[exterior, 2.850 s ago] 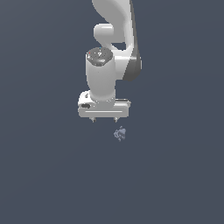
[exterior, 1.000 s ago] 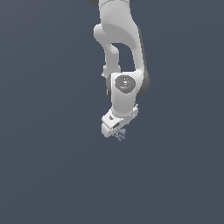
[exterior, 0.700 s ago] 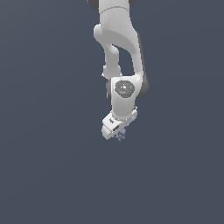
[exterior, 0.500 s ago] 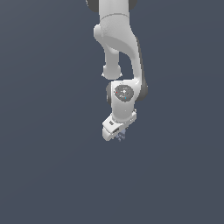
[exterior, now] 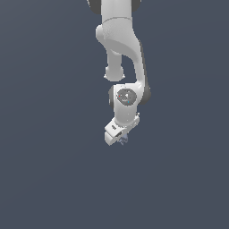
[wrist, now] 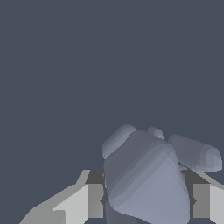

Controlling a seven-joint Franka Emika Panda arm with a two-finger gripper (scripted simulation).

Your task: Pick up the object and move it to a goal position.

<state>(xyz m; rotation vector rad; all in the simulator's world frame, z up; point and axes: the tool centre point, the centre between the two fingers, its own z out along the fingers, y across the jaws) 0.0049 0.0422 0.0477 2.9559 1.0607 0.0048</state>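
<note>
My jaws sit low on grey surface (exterior: 49, 179), one on each side of little lumpy object (wrist: 146, 179). Cannot tell if squeezing yet. Step: grabbing. Next: squeeze tight, lift slow, carry to goal spot. No goal mark seen.

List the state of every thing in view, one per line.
Gripper: tilted, lowered over the object, jaws on either side of it; whether they press on it cannot be told.
Object: between the jaws, filling the gap in the wrist view; mostly hidden behind the gripper in the exterior view.
</note>
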